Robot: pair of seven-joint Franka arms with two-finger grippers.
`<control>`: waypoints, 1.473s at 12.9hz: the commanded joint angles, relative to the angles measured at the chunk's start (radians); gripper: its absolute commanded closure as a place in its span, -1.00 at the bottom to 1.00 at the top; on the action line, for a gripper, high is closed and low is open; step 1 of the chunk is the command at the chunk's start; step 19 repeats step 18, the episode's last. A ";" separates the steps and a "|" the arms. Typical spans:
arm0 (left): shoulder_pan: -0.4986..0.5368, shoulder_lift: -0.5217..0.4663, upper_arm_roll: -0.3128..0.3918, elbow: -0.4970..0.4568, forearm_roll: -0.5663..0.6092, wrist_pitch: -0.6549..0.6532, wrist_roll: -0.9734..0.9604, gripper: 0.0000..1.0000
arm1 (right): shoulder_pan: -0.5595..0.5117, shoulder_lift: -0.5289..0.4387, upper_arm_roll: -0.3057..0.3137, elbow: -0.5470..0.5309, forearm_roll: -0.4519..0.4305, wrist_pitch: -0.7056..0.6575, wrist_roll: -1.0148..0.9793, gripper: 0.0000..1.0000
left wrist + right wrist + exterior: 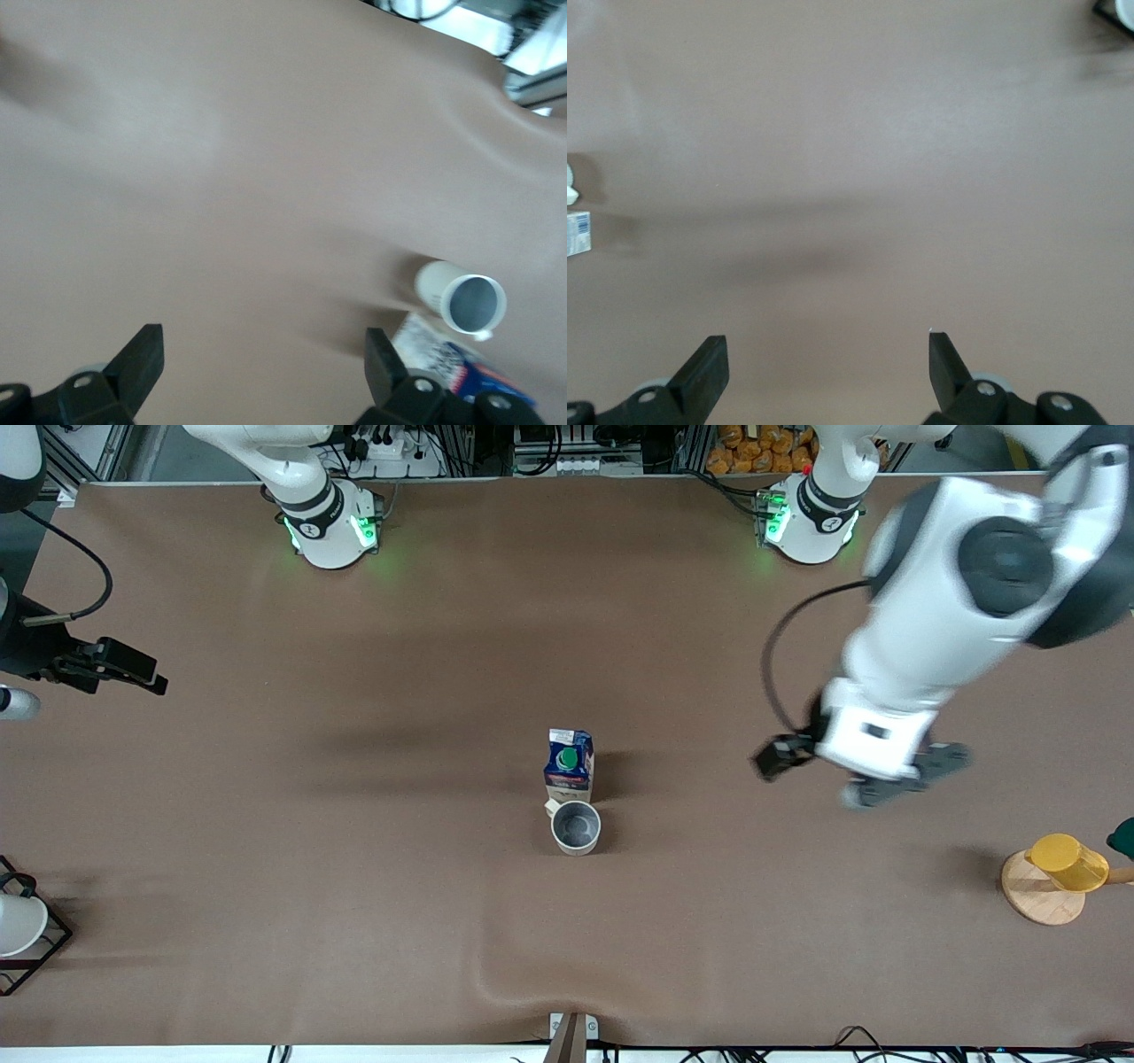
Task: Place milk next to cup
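Brown table [354,912]: milk [569,764] standing frame-centre, seemingly touching cup [576,827] just below. Left gripper [864,771] hanging spread, empty, centre-right; you're best clearing upward. Right gripper [824,376] waiting, spread, left edge.

Yellow cup [1067,862], wooden stand [1038,892]

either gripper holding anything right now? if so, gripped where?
Nothing held. The left gripper is open over bare table, the right gripper open too. The milk stands free beside the cup.
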 commanded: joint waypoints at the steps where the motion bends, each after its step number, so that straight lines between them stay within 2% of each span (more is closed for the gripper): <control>1: 0.079 -0.065 -0.012 -0.033 0.007 -0.084 0.110 -1.00 | -0.022 -0.017 0.016 -0.002 -0.081 0.015 -0.026 -1.00; 3: 0.148 -0.101 -0.020 -0.050 -0.011 -0.124 0.260 -1.00 | -0.021 -0.017 0.014 -0.002 -0.085 0.009 -0.024 -1.00; 6: 0.240 -0.257 -0.014 -0.249 -0.085 -0.126 0.446 -1.00 | -0.022 -0.016 0.014 -0.003 -0.077 0.002 -0.023 -1.00; 7: 0.245 -0.320 -0.007 -0.335 -0.087 -0.088 0.485 -1.00 | -0.022 -0.016 0.014 0.000 -0.077 0.003 -0.023 -1.00; 8: 0.250 -0.351 -0.001 -0.372 -0.084 -0.077 0.508 -1.00 | -0.021 -0.016 0.016 0.000 -0.077 0.006 -0.023 -1.00; 19: 0.244 -0.386 0.000 -0.363 -0.082 -0.126 0.520 -1.00 | -0.007 0.000 0.020 0.004 -0.077 0.005 -0.024 -1.00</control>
